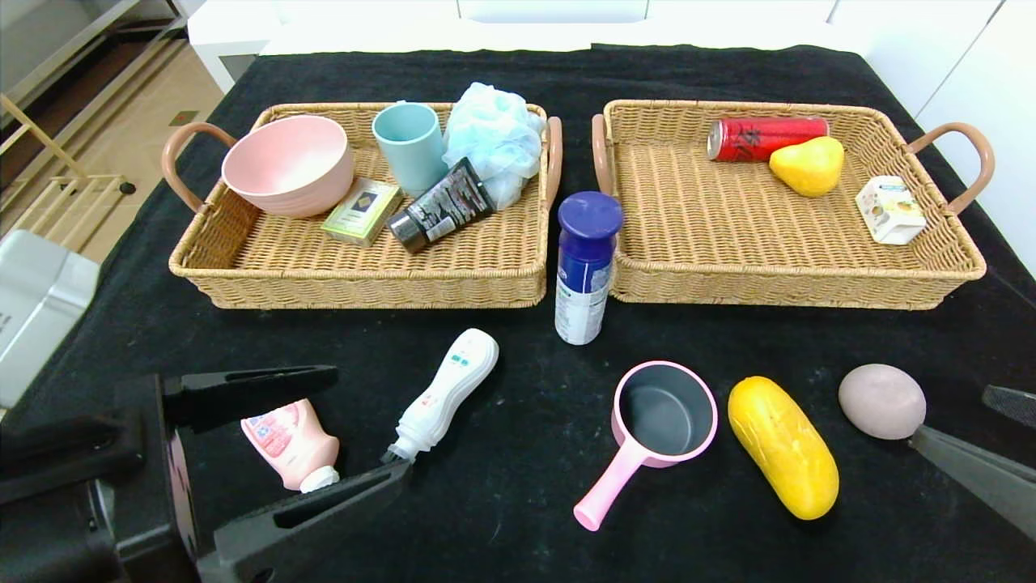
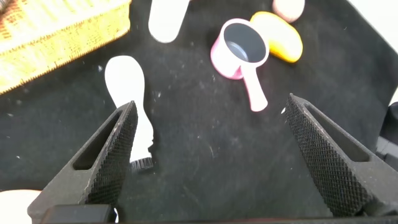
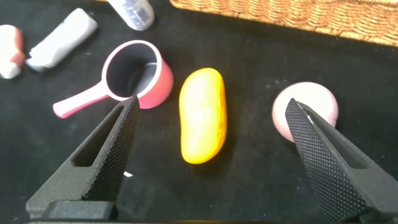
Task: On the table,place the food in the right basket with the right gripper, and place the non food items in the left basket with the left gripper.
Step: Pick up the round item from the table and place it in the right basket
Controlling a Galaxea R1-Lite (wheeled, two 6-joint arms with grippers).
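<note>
On the black table, the pink bottle lies outside the fingers of my open left gripper; the white brush-tipped bottle lies just beyond it. The pink saucepan and the yellow oblong fruit lie at front centre. My open right gripper is beside the grey-pink egg lump. In the right wrist view the gripper spans the fruit and overlaps the lump. The blue-capped can stands between the left basket and the right basket.
The left basket holds a pink bowl, a teal cup, a blue sponge, a dark tube and a small box. The right basket holds a red can, a yellow pear and a white carton.
</note>
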